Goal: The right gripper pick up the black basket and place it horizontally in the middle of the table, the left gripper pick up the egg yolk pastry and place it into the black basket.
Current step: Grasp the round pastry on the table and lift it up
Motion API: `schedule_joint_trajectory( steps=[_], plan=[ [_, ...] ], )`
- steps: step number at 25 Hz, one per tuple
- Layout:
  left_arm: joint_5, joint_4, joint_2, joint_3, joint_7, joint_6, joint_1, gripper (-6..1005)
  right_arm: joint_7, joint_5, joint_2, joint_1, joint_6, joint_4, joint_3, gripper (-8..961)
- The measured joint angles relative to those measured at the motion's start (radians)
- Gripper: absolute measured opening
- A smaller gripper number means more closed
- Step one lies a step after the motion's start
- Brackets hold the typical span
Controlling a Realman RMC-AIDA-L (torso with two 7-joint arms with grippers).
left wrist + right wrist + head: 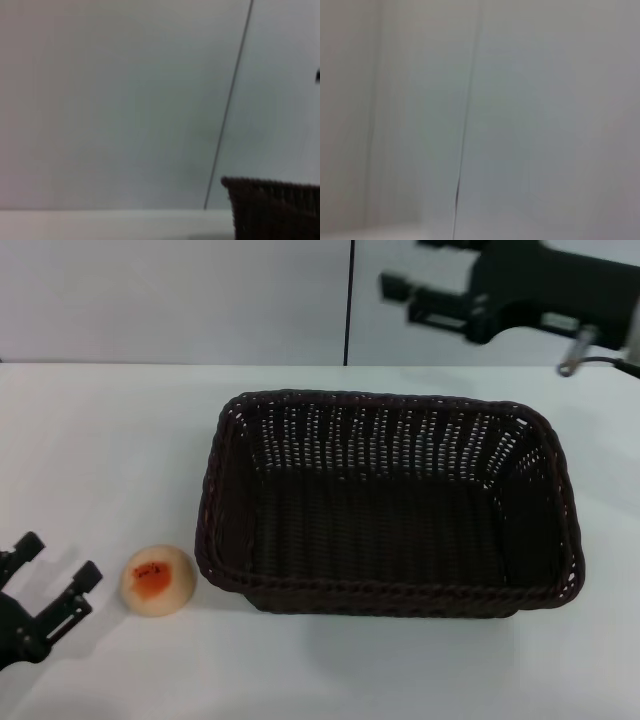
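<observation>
We can read no text, label, brand, number or sign anywhere in these views. The small round cream pastry (157, 580) carries an orange-red patch with a few tiny dark marks on it, but we cannot tell whether they are characters. The large dark woven wicker basket (390, 505) bears no tag or lettering that we can see.

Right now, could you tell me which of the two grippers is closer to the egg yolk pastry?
The left gripper, open and low beside the egg yolk pastry. The right gripper hangs open beyond the black basket.
</observation>
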State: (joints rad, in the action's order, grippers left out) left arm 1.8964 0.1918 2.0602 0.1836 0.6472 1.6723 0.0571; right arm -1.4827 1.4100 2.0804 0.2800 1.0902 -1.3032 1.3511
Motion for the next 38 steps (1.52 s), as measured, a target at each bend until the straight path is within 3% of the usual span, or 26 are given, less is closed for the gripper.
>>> schedule_joint_trajectory(
  steps=[2, 6, 17, 20, 22, 26, 31, 38],
  plan=[
    [0.001, 0.001, 0.002, 0.035, -0.003, -0.041, 0.02, 827, 0.166, -0.281, -0.001, -0.069, 0.067, 0.096, -0.003, 660],
    [0.001, -0.003, 0.004, 0.079, -0.018, -0.086, 0.04, 826, 0.279, -0.466, -0.001, -0.114, 0.175, 0.205, -0.025, 660],
    [0.002, -0.036, 0.007, 0.191, -0.079, -0.139, 0.081, 826, 0.451, -0.793, 0.001, -0.13, 0.465, 0.612, -0.133, 660],
    [0.002, -0.04, 0.008, 0.218, -0.075, -0.14, 0.087, 825, 0.499, -0.87, 0.002, -0.126, 0.498, 0.693, -0.133, 659],
    [0.003, -0.051, 0.008, 0.231, -0.072, -0.144, 0.094, 825, 0.556, -1.002, 0.0, -0.106, 0.546, 0.827, -0.135, 659],
    [0.003, -0.07, 0.009, 0.233, -0.081, -0.156, 0.107, 825, 0.564, -1.056, -0.005, -0.091, 0.564, 0.904, -0.155, 659],
    [-0.004, -0.076, 0.01, 0.222, -0.092, -0.173, 0.114, 644, 0.565, -1.06, -0.004, -0.089, 0.565, 0.963, -0.207, 660],
    [-0.007, -0.149, 0.009, 0.072, -0.211, -0.195, 0.111, 385, 0.579, -1.063, -0.003, -0.094, 0.567, 1.047, -0.259, 659]
  ],
)
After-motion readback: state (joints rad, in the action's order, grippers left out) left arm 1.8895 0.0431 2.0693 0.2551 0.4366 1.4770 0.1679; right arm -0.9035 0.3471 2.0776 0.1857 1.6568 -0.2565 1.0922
